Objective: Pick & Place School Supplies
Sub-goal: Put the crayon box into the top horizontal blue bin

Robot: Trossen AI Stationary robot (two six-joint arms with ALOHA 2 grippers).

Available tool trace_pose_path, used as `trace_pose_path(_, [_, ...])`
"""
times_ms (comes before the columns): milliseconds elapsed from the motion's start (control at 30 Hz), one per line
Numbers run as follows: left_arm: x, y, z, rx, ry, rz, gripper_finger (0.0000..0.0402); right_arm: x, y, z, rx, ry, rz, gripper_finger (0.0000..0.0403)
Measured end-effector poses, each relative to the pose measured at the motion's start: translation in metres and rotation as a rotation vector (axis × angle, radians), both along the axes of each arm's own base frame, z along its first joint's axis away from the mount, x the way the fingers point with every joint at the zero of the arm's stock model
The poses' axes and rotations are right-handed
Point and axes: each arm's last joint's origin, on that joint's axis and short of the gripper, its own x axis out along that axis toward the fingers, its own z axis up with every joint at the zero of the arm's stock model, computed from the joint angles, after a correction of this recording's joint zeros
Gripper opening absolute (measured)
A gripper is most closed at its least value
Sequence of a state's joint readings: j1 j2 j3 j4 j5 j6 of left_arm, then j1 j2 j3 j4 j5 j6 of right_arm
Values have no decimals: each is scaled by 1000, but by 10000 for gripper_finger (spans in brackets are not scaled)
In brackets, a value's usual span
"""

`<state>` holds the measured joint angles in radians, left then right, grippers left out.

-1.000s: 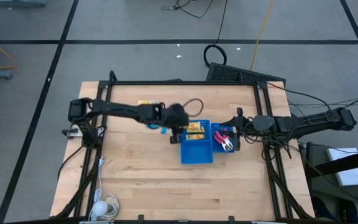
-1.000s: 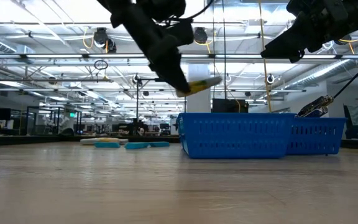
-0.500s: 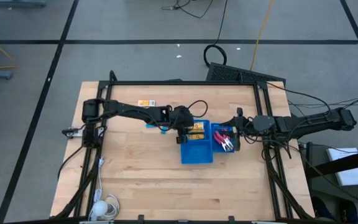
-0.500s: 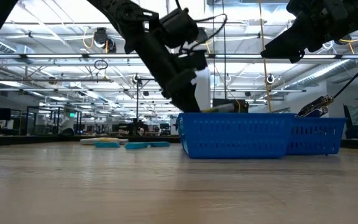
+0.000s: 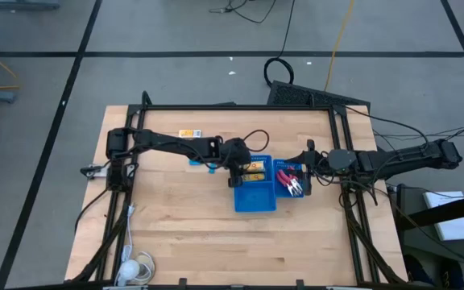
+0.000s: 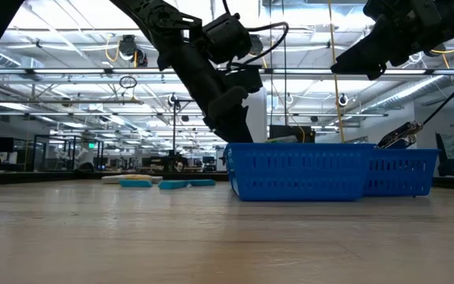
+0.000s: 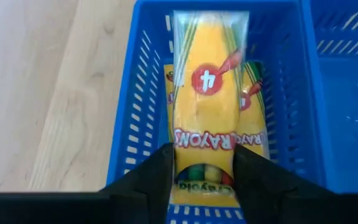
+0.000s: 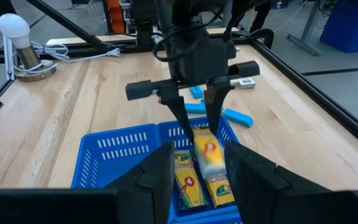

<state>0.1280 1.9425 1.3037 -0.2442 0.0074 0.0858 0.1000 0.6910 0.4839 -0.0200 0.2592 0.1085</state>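
Note:
My left gripper (image 7: 204, 152) is over the blue tray's (image 5: 256, 201) left compartment, opening to let go of a yellow crayon packet (image 7: 207, 93). Two more yellow packets (image 7: 253, 124) lie flat on that compartment's floor. Red-handled pliers (image 5: 291, 180) lie in the tray's right compartment. My right gripper (image 8: 197, 146) hovers open over the tray's right end, touching nothing. Another yellow packet (image 5: 188, 133) and light-blue pieces (image 5: 206, 165) lie on the table to the tray's left. My left gripper has the crayon packet between its two fingers (image 8: 180, 121) at one short end (image 7: 205, 177). The fingers come from above, slanting in from the table's left, along the packet's length. The packet sticks out to the right from them, its far end (image 8: 213, 163) tilted up near the tray's rim.
A white lamp with its cord (image 5: 135, 266) sits at the table's near left corner. A black frame (image 5: 341, 161) edges the table. Bare wood lies in front of the tray (image 5: 216, 234).
My left gripper has moved down over the tray's left compartment. The crayon packet, carried above the rim a second ago, has sunk into the tray. My right arm has kept still.

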Motion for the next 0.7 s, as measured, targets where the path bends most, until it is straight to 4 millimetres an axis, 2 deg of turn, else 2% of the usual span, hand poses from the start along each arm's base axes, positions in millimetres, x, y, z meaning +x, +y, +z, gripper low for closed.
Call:
trace_pose_path(200, [-4,-1,9,-25,-7,31,233,0,0,0,0,0,-1,132])
trace_pose_path(333, [-13,-1,19,37,45,-7,274,0,0,0,1,0,0,132])
trace_pose_path(533, [-47,4,59,52,115,78,298,0,0,0,2,4,0,132])
trace_pose_path(633, [-68,9,68,60,176,114,297,0,0,0,3,3,1,132])
trace_pose_path(700, [-83,17,65,64,232,151,294,0,0,0,3,4,0,132])
